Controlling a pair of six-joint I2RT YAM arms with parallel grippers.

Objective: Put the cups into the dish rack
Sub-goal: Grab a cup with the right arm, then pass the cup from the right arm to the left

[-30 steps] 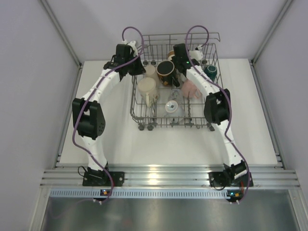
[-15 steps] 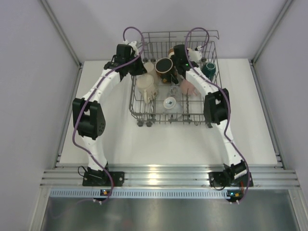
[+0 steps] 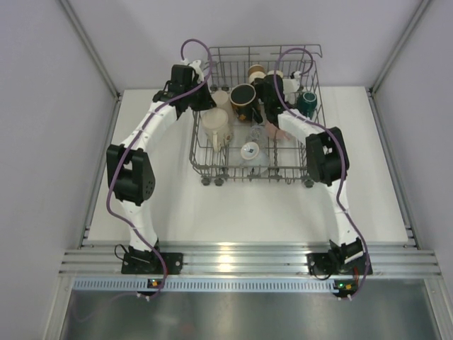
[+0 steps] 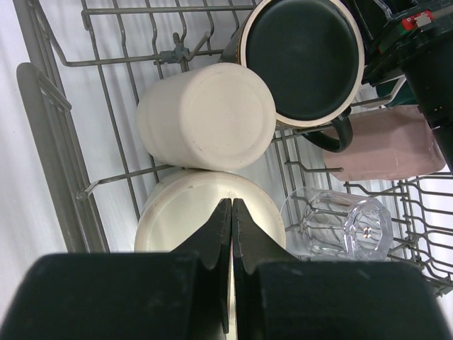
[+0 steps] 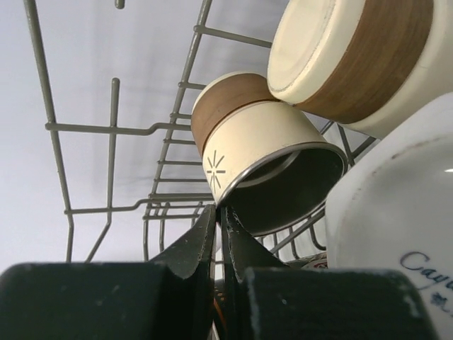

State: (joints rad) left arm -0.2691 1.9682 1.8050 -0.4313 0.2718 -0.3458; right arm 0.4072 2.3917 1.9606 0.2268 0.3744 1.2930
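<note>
Tabletop (image 3: 177, 205) carries the dish rack (image 3: 255, 49), unmoved since half a second ago. Inside it a cream cup (image 4: 205, 117) lies bottom-up beside the black mug (image 4: 301, 60), with a clear glass (image 4: 347, 227) and a pink cup (image 4: 386, 145) nearer the rack's front. The left claw (image 4: 231, 202) is closed tight and empty above a wide cream mug (image 4: 184, 212) at the rack's left side. The right arm (image 3: 325, 156) has risen a little and tilted its claw. The right claw (image 5: 218, 209) is pinched closed on the rim of a tilted brown-banded cup (image 5: 262, 152).
</note>
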